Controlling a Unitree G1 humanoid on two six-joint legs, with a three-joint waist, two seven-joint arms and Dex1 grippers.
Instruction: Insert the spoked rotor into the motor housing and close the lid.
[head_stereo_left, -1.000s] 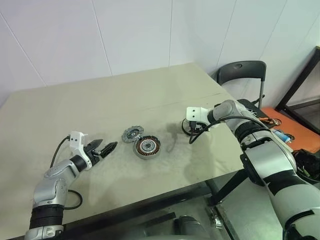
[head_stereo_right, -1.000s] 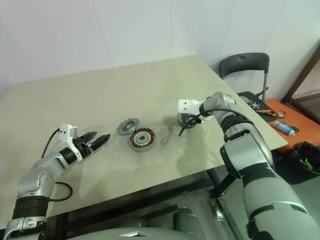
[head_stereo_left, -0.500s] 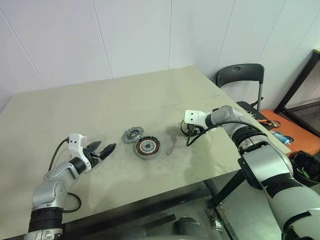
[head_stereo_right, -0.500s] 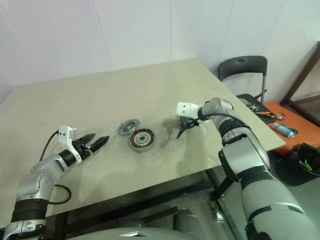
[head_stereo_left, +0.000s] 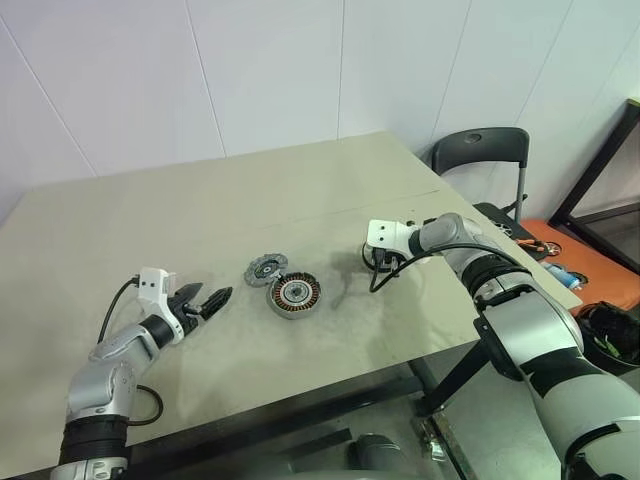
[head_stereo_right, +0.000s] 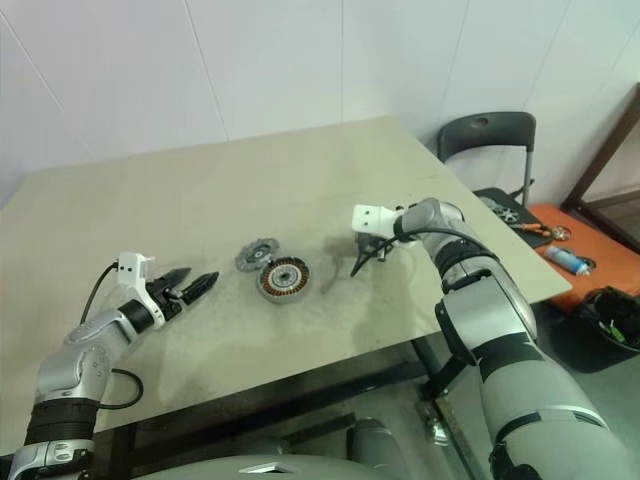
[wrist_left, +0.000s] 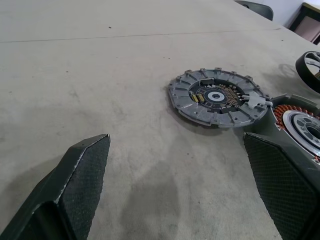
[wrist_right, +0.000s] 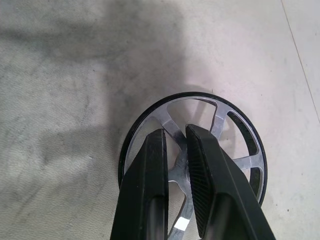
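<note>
The right gripper (wrist_right: 175, 131) points steeply down at the table (head_stereo_left: 200, 210), its 2 black fingers drawn almost together on either side of 1 silver spoke of the spoked rotor (wrist_right: 235, 164), close to the hub. As far as the wrist view lets me judge, that is a pinch on the spoke. Gripping there makes sense, since the black outer rim looks too wide for these fingers, while a spoke gives them something thin to clamp and lift by. The rotor lies flat on the table, well apart from the other parts and on the robot's right of them. The left gripper (wrist_left: 175, 150) hangs low over the table with its fingers spread wide and nothing between them, aimed at the grey notched disc (wrist_left: 215, 96). I take that disc to be the lid, so this arm seems to be waiting for its turn. The disc lies flat, its edge touching or just beside the motor housing (head_stereo_left: 293, 294). The housing sits open side up, holding its ring of copper windings and a silver centre. There is no rotor in it yet, so neither the insertion nor the closing is done.
</note>
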